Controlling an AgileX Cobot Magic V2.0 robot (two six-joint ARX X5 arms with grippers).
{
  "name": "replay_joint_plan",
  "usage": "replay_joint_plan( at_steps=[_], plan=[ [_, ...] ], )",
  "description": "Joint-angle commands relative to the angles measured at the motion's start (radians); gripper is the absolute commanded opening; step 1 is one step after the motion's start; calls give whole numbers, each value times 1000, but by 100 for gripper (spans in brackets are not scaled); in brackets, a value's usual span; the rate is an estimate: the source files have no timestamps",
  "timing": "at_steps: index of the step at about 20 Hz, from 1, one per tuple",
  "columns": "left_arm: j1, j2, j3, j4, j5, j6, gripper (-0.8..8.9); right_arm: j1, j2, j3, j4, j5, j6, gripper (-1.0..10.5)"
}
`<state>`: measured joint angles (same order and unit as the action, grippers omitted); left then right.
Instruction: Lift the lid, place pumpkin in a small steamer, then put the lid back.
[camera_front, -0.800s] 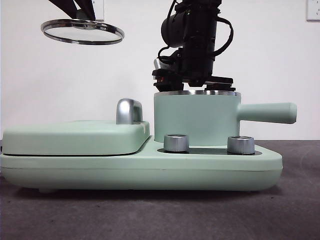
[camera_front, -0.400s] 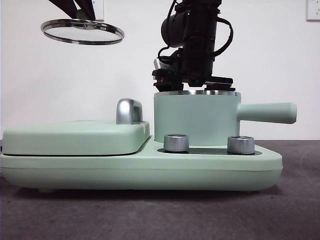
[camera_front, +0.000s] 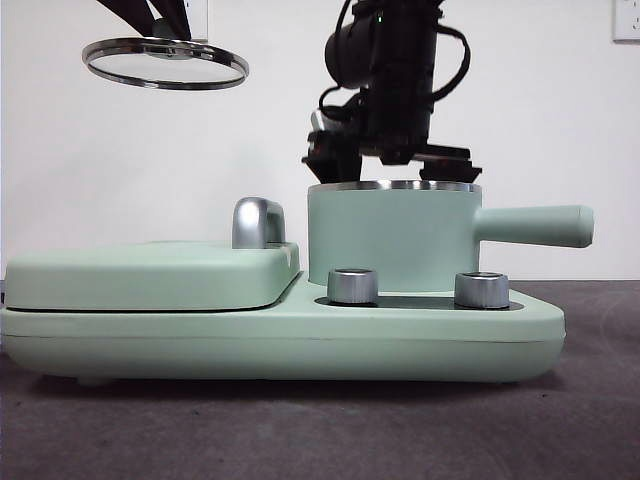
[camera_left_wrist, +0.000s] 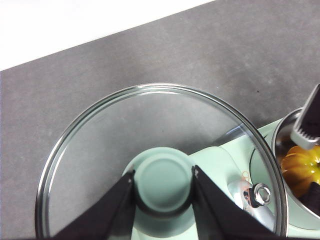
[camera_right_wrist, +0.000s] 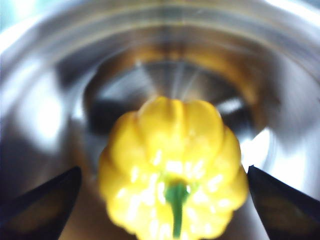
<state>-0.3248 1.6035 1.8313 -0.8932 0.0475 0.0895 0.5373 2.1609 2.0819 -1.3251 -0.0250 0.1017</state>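
The round glass lid (camera_front: 165, 62) hangs high at the left, and my left gripper (camera_front: 168, 28) is shut on its mint-green knob (camera_left_wrist: 163, 177). The mint-green small steamer (camera_front: 395, 235) stands on the cooker's right side, its long handle (camera_front: 535, 225) pointing right. Inside its steel bowl (camera_right_wrist: 165, 85) lies the yellow pumpkin (camera_right_wrist: 172, 195), green stem up; the left wrist view also catches the pumpkin (camera_left_wrist: 301, 167). My right gripper (camera_right_wrist: 164, 171) is open with its fingertips inside the steamer, its jaws wide apart on either side of the pumpkin and not touching it.
The flat mint-green griddle cover (camera_front: 150, 275) with a chrome handle (camera_front: 258, 222) fills the cooker's left half. Two steel dials (camera_front: 352, 286) (camera_front: 481, 290) stand at the front of the base (camera_front: 280, 345). A dark table (camera_front: 300, 430) runs below; a white wall stands behind.
The right arm has risen a little. The lid and the left gripper have stayed where they were.
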Motion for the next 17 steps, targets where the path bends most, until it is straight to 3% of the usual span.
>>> replay_joint_plan(
  at_steps=[1,4,9,14,17],
  plan=[
    [-3,-2,25,24,1,-4,18,10,-32,80,-33,0,3,528],
    [-3,-2,25,22,4,-5,18,15,-97,134,-91,0,-7,528],
    [-19,-2,25,22,13,-13,18,8,-322,55,-95,0,-28,528],
    [-81,-1,25,23,13,-12,18,17,-663,-263,-89,0,-29,528],
    [-130,0,25,23,13,-13,18,31,-921,-528,10,-2,-19,528]
  ],
)
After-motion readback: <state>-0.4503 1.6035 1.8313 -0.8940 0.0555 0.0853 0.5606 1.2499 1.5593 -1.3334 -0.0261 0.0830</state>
